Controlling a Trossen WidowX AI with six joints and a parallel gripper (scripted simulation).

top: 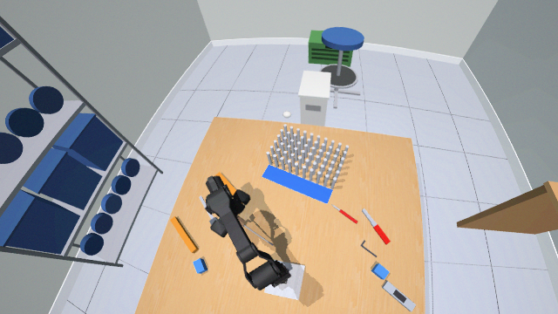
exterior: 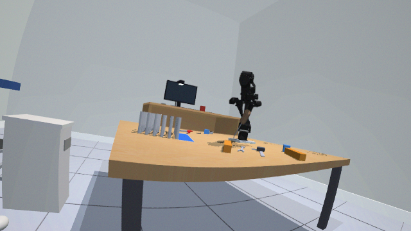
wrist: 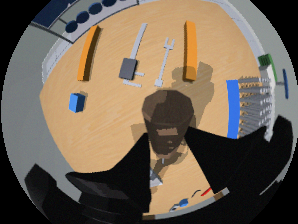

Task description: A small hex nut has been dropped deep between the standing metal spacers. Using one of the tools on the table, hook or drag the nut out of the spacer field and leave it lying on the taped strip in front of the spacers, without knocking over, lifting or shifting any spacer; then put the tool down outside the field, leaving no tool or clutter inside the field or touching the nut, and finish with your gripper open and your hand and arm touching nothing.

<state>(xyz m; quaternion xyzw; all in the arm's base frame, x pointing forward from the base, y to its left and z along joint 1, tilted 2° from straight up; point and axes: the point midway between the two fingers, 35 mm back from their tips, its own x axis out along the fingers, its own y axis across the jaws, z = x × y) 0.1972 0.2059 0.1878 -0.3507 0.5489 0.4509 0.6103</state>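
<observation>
My gripper [top: 228, 212] [exterior: 244, 104] is raised above the left part of the table and shut on a hook tool. Its brown wooden handle [exterior: 244, 117] [wrist: 169, 119] points down between the fingers. Its thin metal rod [top: 258, 234] [exterior: 238, 131] hangs toward the table top. The grey standing spacers [top: 307, 154] [exterior: 158, 125] [wrist: 256, 106] are upright at the far middle of the table. The blue taped strip [top: 296, 183] [exterior: 185, 137] [wrist: 233, 110] lies along their front. The gripper is well clear of both, to the left and nearer. I cannot see the hex nut in any view.
An orange bar [top: 184, 234] [wrist: 88, 52], a blue cube [top: 200, 265] [wrist: 76, 102], a second orange bar [wrist: 190, 50], a small hammer [wrist: 132, 63] and a wrench [wrist: 162, 63] lie near the gripper. A red screwdriver [top: 345, 214], red knife [top: 376, 226], hex key [top: 368, 249], blue block [top: 380, 271] and grey device [top: 398, 296] lie to the right.
</observation>
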